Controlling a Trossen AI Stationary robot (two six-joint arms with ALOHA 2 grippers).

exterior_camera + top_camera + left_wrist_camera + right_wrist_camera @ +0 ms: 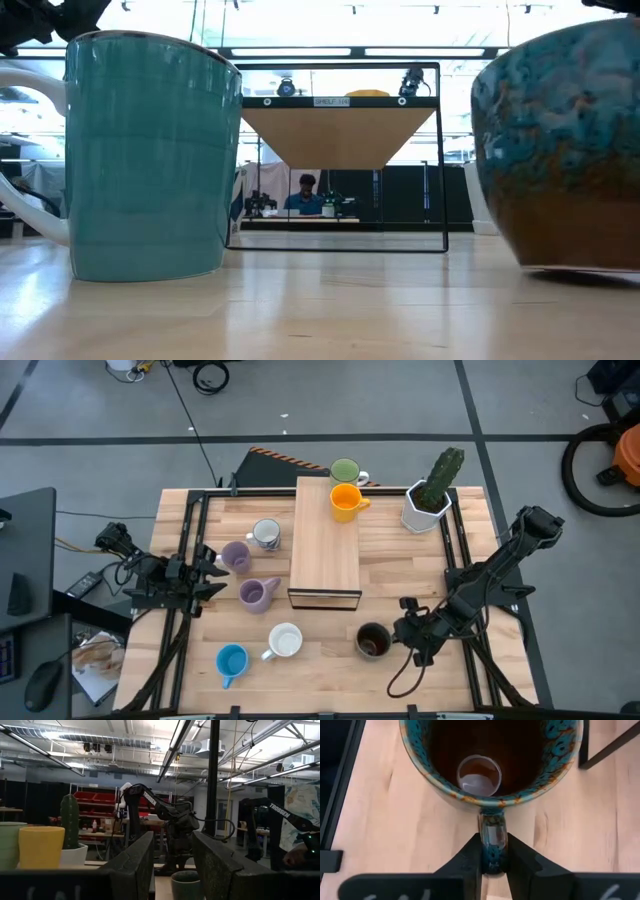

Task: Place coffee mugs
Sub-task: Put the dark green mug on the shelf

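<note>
1. The right gripper (493, 865) is clenched on the handle of the dark brown mug (373, 641), fingers either side of the loop; the mug stands upright on the table (400, 560) at its near edge, right of the shelf (326, 542)
2. By its look this mug is glazed ceramic: stiff, fairly heavy for its size, slick and breakable. The handle is the natural hold, but the body hangs off to one side, so it may swing or tilt once lifted
3. Near the front on the left stand the blue mug (231, 661) and white mug (285, 641)
4. Farther back are two lilac mugs (257, 594) and the patterned mug (266, 534), beside the left gripper (212, 570), which waits at the left edge with fingers spread and nothing between them
5. At the far end of the shelf sit the orange mug (345, 500) and green mug (345, 471), with the cactus pot (427, 508) beyond them to the right
</note>
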